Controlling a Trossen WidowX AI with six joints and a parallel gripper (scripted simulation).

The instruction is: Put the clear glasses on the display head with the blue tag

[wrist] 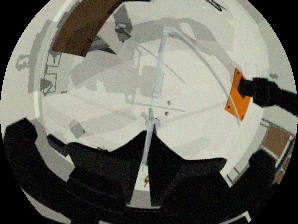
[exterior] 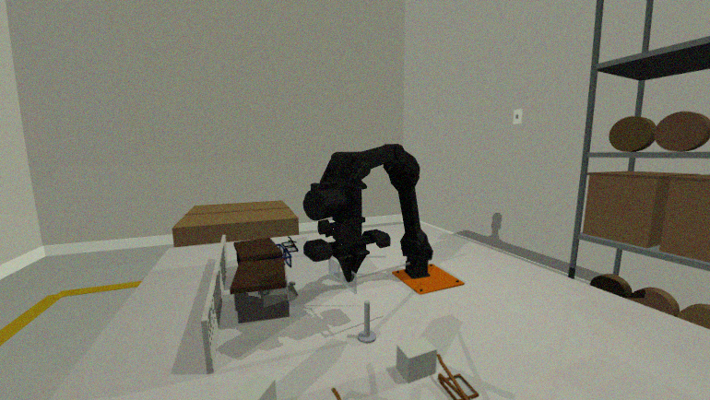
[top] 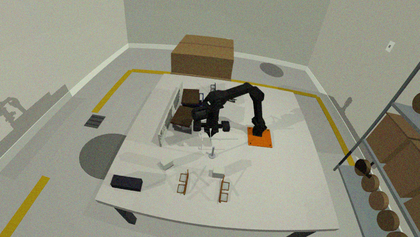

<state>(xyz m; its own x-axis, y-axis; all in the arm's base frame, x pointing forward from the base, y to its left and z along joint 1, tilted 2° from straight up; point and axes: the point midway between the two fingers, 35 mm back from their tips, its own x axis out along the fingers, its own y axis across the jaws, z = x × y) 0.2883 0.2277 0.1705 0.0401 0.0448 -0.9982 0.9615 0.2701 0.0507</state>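
Note:
My gripper (top: 210,136) (exterior: 350,278) (wrist: 147,133) points down, shut on the bridge of the clear glasses (wrist: 160,65), which hang above the table. Their long thin parts stretch away from the fingertips in the wrist view; in the top and exterior views they are faint. The nearer display head (top: 183,116) (exterior: 258,276) (wrist: 90,25) has a brown top and grey face, left of the gripper; a tiny blue spot shows by its face in the wrist view. The other head (top: 190,96) (exterior: 258,248) stands behind it with blue-framed glasses (top: 201,96) (exterior: 287,254) at its face. The clear glasses are apart from both heads.
An upright panel (top: 170,117) (exterior: 212,318) stands left of the heads. A grey peg (top: 212,151) (exterior: 366,318) stands in front of the gripper. Two pale blocks (top: 166,164) (top: 218,171), brown-framed glasses (top: 183,178) (top: 223,189) and a dark case (top: 126,182) lie toward the front edge.

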